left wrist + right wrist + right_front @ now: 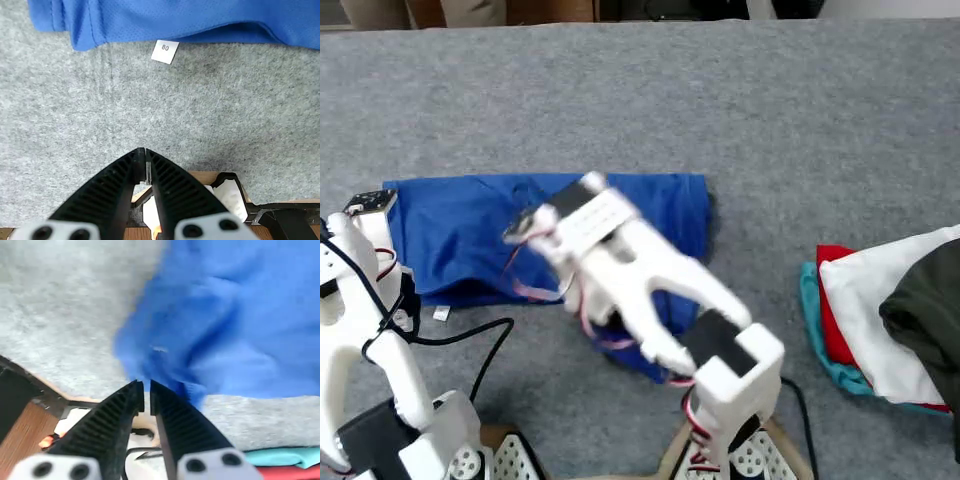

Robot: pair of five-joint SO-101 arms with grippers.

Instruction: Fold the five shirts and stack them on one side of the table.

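Grey felt table [770, 120], blue shirt [460, 230] spread flat at left centre, other shirts [880, 320] piled at the right edge, right gripper [146, 385] held at the blue shirt's near edge, jaws drawn almost together, left gripper [144, 151] held over felt at near left, jaws pressed together

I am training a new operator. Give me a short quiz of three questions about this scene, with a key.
1. True or false: the blue shirt lies on the pile of shirts.
2. The left gripper is: A open; B shut and empty; C holding a shirt.
3. What small white thing lies beside the blue shirt?
Key: 1 false; 2 B; 3 a tag.
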